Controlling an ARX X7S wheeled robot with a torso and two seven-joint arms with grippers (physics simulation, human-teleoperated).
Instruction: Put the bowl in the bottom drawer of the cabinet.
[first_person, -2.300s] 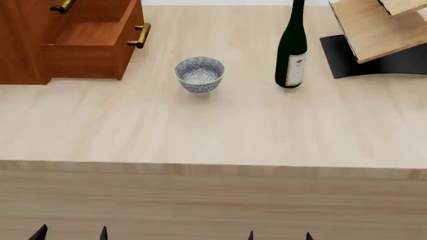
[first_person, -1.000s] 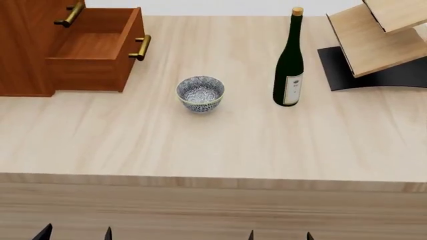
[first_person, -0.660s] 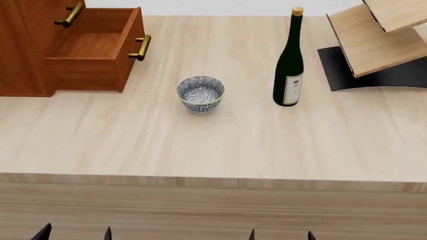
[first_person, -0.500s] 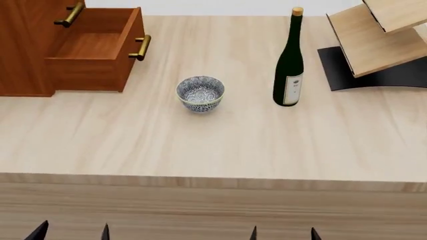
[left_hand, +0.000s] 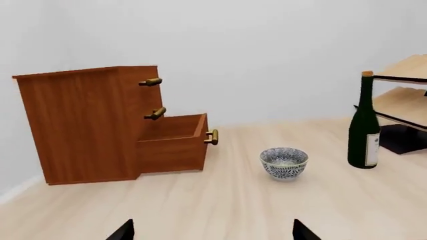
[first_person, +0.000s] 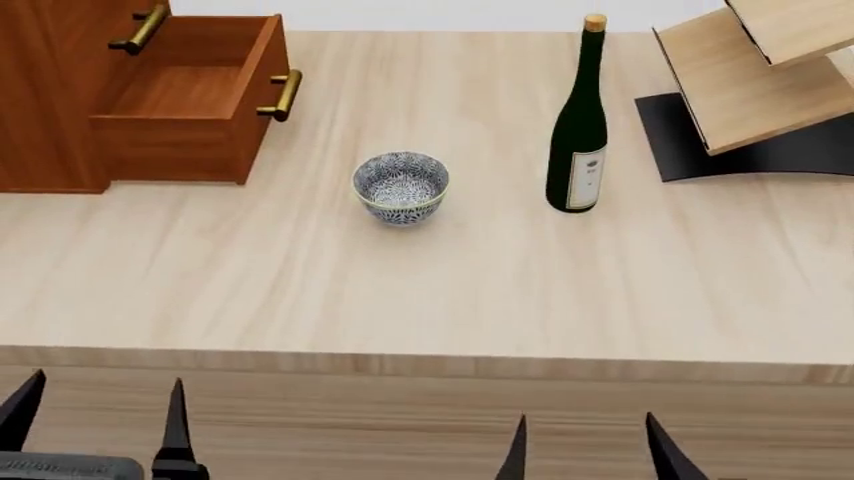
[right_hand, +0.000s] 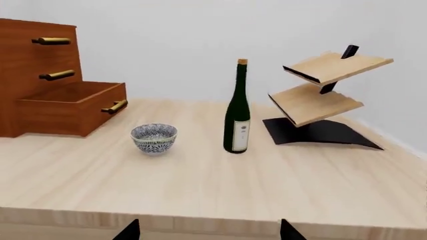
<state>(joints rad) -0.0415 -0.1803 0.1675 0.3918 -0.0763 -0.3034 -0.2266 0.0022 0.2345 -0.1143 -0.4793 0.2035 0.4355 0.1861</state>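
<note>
Bowl (first_person: 400, 187): sitting upright on the table (first_person: 427, 290), apart from everything, between bottom drawer and wine bottle (first_person: 578, 125).
Bottom drawer (first_person: 187, 100): standing pulled out from the cabinet (left_hand: 80, 125), interior bare.
Left gripper (first_person: 96, 412): hovering at the table's near edge, fingers spread, holding nothing.
Right gripper (first_person: 587, 450): hovering likewise, fingers parted, holding nothing.
Rack (right_hand: 320, 100): standing beyond the bottle.
</note>
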